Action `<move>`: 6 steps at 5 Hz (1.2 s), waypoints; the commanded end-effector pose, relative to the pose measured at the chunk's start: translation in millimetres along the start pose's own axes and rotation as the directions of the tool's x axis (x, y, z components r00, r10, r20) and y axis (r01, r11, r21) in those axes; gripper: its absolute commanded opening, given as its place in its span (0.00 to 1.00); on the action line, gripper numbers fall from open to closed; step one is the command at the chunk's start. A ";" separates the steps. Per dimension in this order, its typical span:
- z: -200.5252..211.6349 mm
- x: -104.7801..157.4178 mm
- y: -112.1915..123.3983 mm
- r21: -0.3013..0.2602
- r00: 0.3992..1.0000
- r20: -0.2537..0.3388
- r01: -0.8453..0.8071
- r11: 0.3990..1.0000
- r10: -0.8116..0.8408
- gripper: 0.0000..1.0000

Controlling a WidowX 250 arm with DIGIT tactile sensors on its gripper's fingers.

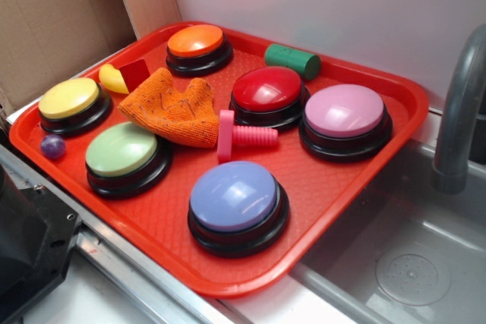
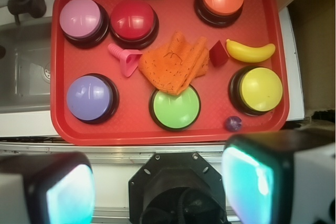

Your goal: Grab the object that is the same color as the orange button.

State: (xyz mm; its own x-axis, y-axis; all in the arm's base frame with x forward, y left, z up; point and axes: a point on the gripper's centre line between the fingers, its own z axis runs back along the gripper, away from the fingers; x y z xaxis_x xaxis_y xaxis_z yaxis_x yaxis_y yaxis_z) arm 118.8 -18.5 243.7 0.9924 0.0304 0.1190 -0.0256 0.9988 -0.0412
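We see a red tray [image 1: 364, 180] covering most of the worktop, its right edge beside a grey sink [image 1: 425, 263] with a curved faucet [image 1: 456, 111].

Six dome buttons on black bases stand on the tray. In the exterior view, the purple button [image 1: 237, 201] sits near the front edge, the pink button [image 1: 345, 117] near the right edge, the red button [image 1: 268, 92] just left of the pink one, the green button [image 1: 125, 155] toward the front-left, the yellow button [image 1: 72, 104] at the left edge, and the orange button [image 1: 199, 45] near the back-left corner.

The orange cloth [image 1: 173, 108] lies crumpled in the middle of the tray, between the orange button and the green button, with its front edge draped onto the green dome in the wrist view [image 2: 176, 62]. A pink bolt [image 1: 241, 136] touches the cloth's right side.

Smaller things follow: a green cylinder [image 1: 293, 60] along the back edge, a yellow banana [image 2: 250, 52] and a dark red block [image 2: 218, 54] beside the cloth near the yellow button, and a small purple ball [image 1: 52, 146] at the front-left edge.

The gripper [image 2: 157, 187] hangs high above the tray's front edge, clear of everything; its two fingers [image 2: 252, 182] are spread wide and hold nothing.
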 end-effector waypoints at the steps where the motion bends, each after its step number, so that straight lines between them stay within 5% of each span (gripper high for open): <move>1: 0.0 0.0 0.0 0.000 1.000 0.000 0.000 1.000 0.000 1.00; 3: -41.3 35.1 4.9 -0.045 0.968 0.058 -0.241 0.970 0.243 1.00; 4: -81.0 54.8 12.5 0.049 0.912 0.097 -0.405 0.913 0.399 1.00; 6: -150.3 75.9 34.9 0.094 0.839 0.101 -0.543 0.835 0.534 1.00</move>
State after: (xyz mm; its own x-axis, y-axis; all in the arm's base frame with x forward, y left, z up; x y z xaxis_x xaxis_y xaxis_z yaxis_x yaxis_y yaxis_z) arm 208.6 6.7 95.9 0.8106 0.5652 0.1536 -0.5734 0.8192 0.0118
